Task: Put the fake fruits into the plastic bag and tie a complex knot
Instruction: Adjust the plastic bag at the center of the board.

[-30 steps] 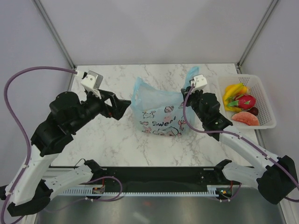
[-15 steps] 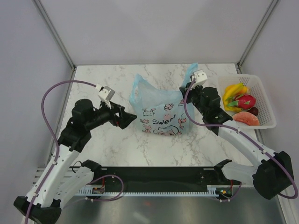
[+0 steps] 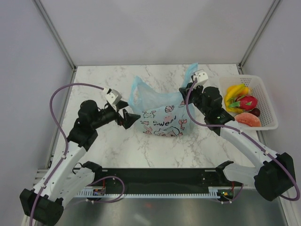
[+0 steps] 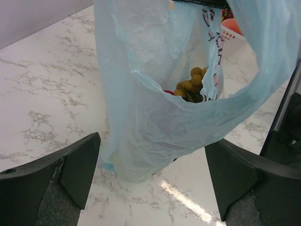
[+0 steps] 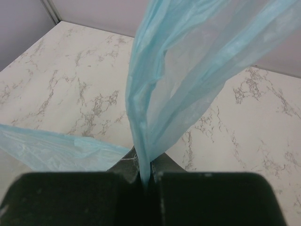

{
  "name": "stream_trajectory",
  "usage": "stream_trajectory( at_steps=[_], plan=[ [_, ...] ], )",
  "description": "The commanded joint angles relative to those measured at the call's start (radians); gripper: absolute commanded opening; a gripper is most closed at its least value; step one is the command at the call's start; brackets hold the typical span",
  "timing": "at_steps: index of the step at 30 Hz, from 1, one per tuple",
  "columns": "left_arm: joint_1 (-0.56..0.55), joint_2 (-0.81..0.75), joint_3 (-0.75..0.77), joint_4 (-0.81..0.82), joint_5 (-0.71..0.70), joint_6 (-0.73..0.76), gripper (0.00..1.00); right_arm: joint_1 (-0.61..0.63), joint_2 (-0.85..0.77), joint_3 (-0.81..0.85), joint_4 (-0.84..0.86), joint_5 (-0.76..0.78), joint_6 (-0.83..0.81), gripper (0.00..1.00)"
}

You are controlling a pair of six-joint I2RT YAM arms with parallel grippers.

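The light-blue plastic bag [image 3: 160, 113] stands mid-table with its mouth gaping. My right gripper [image 3: 189, 88] is shut on the bag's right handle loop [image 5: 178, 84] and holds it up; the film is pinched between the fingers [image 5: 146, 176]. Just left of the bag is my left gripper [image 3: 130, 119], open, its fingers [image 4: 80, 169] either side of the bag's lower left corner [image 4: 141, 155] without touching it. A tan round cluster [image 4: 190, 84] lies inside the bag. The bananas [image 3: 235, 91], dragon fruit [image 3: 247, 101], orange-red slice [image 3: 247, 120] and dark ball [image 3: 256, 112] are in the basket.
The white mesh basket [image 3: 244, 77] stands at the table's right edge, just right of my right arm. Grey walls and metal posts close off the back and sides. The marble tabletop [image 3: 103, 80] runs left of the bag.
My left arm has swung down and to the right, bringing its open gripper up to the bag's left side. The right gripper still holds its handle, and the bag has shifted slightly.
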Motion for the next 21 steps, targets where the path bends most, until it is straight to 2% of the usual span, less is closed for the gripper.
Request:
stream_trajectory(
  at_steps=[1,5,9,10,12,13,15,21],
  plan=[
    [0.015,0.051,0.053,0.081,0.043,0.177,0.99,-0.005,-0.013,0.052,0.01,-0.034,0.015,0.0],
    [0.063,0.098,0.044,0.177,0.157,0.197,0.99,-0.005,-0.014,0.066,-0.007,-0.04,0.018,0.0],
    [0.066,0.143,-0.017,0.318,0.224,0.22,1.0,-0.005,-0.011,0.076,-0.022,-0.041,0.021,0.0],
    [0.067,0.15,-0.031,0.397,0.267,0.222,1.0,-0.004,-0.011,0.079,-0.026,-0.043,0.023,0.0],
    [0.07,0.193,-0.049,0.398,0.267,0.222,1.0,-0.005,-0.007,0.086,-0.035,-0.049,0.023,0.0],
    [0.072,0.209,-0.042,0.482,0.387,0.215,1.0,-0.004,-0.005,0.09,-0.039,-0.05,0.021,0.0],
    [0.072,0.258,-0.017,0.476,0.425,0.237,1.0,-0.005,-0.004,0.093,-0.045,-0.052,0.018,0.0],
    [0.078,0.302,-0.02,0.502,0.329,0.266,1.0,-0.005,-0.008,0.093,-0.053,-0.063,0.013,0.0]
  ],
)
